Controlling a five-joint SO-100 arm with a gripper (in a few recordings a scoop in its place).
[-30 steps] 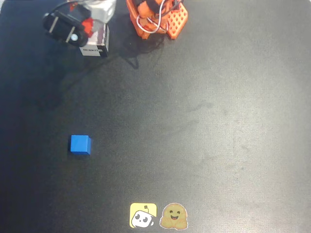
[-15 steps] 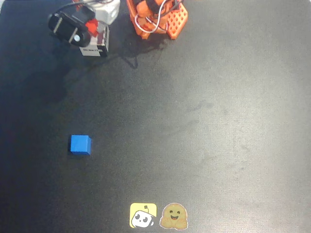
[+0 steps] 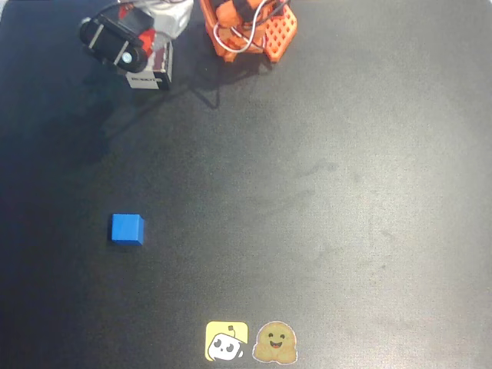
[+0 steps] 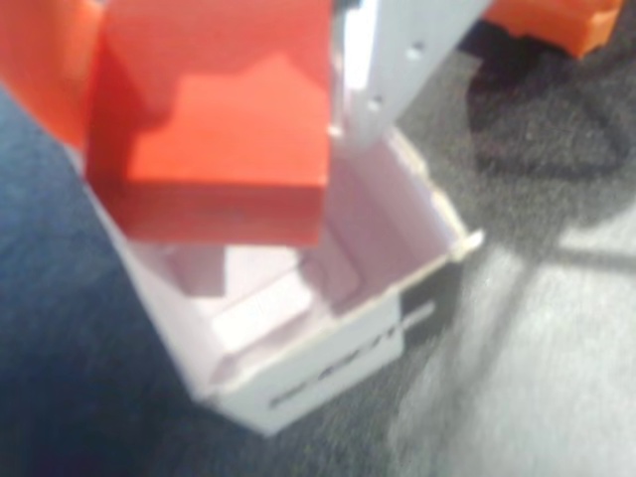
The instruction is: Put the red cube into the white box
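Note:
In the wrist view the red cube [image 4: 214, 119] is clamped between an orange finger [image 4: 45, 60] on the left and a white finger [image 4: 393, 70] on the right. My gripper [image 4: 214, 109] is shut on it. It hangs just above the open top of the white box [image 4: 328, 338], whose dark printed label faces the camera; the box interior looks empty. In the overhead view my gripper [image 3: 144, 37] sits over the white box [image 3: 151, 74] at the top left of the mat, and a bit of the red cube [image 3: 146, 34] shows.
A blue cube [image 3: 127, 229] lies alone on the left middle of the black mat [image 3: 323, 192]. The orange arm base [image 3: 250, 27] stands at the top centre. Two stickers [image 3: 250, 341] lie at the bottom edge.
The gripper with the red cube has barely moved, staying over the white box. The blue cube has not moved.

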